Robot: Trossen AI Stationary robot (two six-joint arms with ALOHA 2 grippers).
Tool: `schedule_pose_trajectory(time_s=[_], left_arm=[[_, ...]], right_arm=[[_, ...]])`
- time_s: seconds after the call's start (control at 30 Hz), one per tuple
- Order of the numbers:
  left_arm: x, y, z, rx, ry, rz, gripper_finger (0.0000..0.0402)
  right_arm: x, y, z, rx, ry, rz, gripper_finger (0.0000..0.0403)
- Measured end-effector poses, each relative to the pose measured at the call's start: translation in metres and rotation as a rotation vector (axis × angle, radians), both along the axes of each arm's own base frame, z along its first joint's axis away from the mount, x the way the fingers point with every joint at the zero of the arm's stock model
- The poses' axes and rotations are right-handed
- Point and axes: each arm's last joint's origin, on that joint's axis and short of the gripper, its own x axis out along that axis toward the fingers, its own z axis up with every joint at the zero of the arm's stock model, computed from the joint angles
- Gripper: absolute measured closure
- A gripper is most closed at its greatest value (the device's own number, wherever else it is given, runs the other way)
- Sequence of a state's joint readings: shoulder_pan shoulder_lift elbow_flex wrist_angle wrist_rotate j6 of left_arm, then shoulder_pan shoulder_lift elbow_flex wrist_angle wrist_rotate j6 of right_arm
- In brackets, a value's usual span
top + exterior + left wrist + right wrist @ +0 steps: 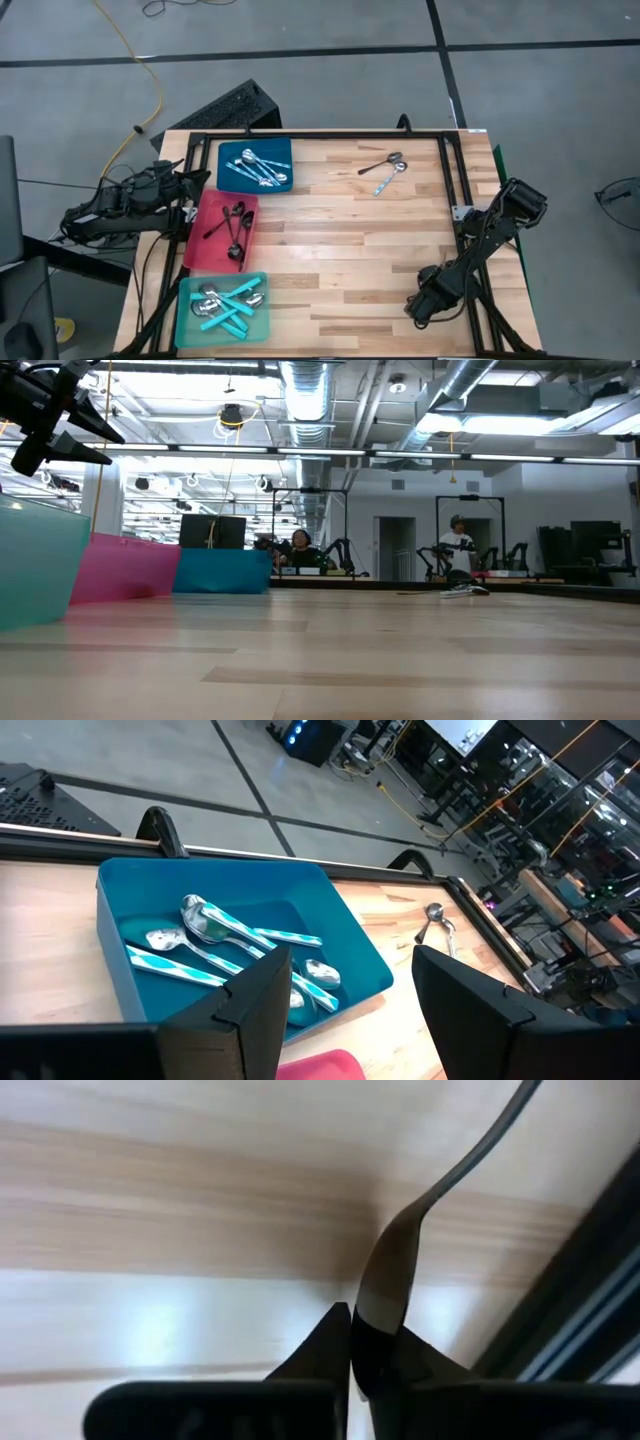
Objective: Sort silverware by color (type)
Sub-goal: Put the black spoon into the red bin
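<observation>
My right gripper (365, 1350) is down at the near right corner of the table (350, 260), jaws pinched together on a dark spoon (395, 1270) — bowl end between the pads, thin handle running out past the fingertips, close to the black frame rail (590, 1280). From above the gripper hides the spoon, so I go by the wrist cam.

How to do this well, imo: grip is on the bowl, so the handle can swing. Lift straight up first, slow, clear the rail, watch for pivot. Spoon looks black, though the wrist cam is dim; if so it belongs in the red tray (205, 250) w/ the other black spoons (233, 228). Long carry across the table, so keep it low and level, and release only over the tray.

Left gripper (345, 1010) waits over the left edge, jaws apart, beside the blue tray (225, 172). Two spoons (385, 170) lie unsorted near the far edge. Teal tray (190, 325) also holds spoons.
</observation>
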State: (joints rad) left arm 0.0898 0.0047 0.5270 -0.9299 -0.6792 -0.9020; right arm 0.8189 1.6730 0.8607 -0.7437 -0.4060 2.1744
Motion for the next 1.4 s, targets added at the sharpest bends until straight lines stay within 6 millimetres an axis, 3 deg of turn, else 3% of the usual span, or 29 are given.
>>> schedule_pose_trajectory(time_s=[0.3, 0.57, 0.87, 1.13, 1.4], left_arm=[[0.000, 0.000, 0.000, 0.001, 0.000, 0.002, 0.0207], [0.000, 0.000, 0.000, 0.001, 0.000, 0.002, 0.0207], [0.000, 0.000, 0.000, 0.001, 0.001, 0.002, 0.0207], [0.000, 0.000, 0.000, 0.001, 0.001, 0.001, 0.0207], [0.000, 0.000, 0.000, -0.001, 0.001, -0.002, 0.0207]], right_arm=[[0.032, -0.006, 0.017, -0.010, -0.168, -0.003, 0.0365], [0.068, -0.023, 0.036, -0.039, -0.341, 0.014, 0.0365], [0.110, -0.055, 0.060, -0.128, -0.542, 0.041, 0.0365], [0.149, -0.087, 0.077, -0.185, -0.831, 0.068, 0.0364], [0.173, -0.116, 0.088, -0.240, -1.025, 0.072, 0.0364]])
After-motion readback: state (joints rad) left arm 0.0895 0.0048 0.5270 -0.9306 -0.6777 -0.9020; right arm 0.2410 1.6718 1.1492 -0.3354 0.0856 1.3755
